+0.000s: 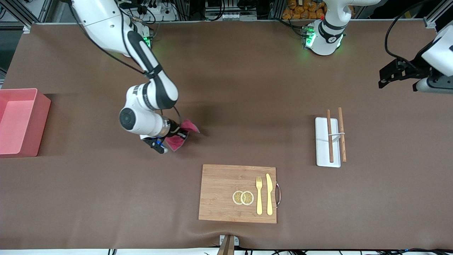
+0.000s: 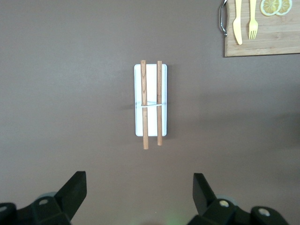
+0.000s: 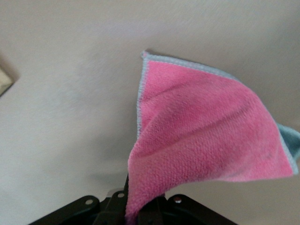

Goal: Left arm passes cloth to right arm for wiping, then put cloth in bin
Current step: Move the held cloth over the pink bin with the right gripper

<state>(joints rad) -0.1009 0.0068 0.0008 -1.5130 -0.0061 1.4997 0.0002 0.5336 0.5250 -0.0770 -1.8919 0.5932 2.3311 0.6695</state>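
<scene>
The wooden board (image 1: 238, 193) sits nearest. Above the desk (image 1: 88, 198), the right claw (image 1: 172, 136) pinches only a corner of the cloth (image 1: 178, 136), which could slip out before reaching the bin (image 1: 19, 122). The left claw (image 1: 396, 72) waits, gaping and empty.

The bin (image 1: 19, 122) is cut off by the front view's edge at nine o'clock, and the left arm (image 1: 437, 58) at three o'clock. The right gripper (image 1: 173, 136) is largely covered by the cloth (image 1: 180, 136), so its fingertips cannot be made out. In the left wrist view, the wooden board (image 2: 267, 37) is cropped at one o'clock, and the left gripper (image 2: 139, 190) at six o'clock.
</scene>
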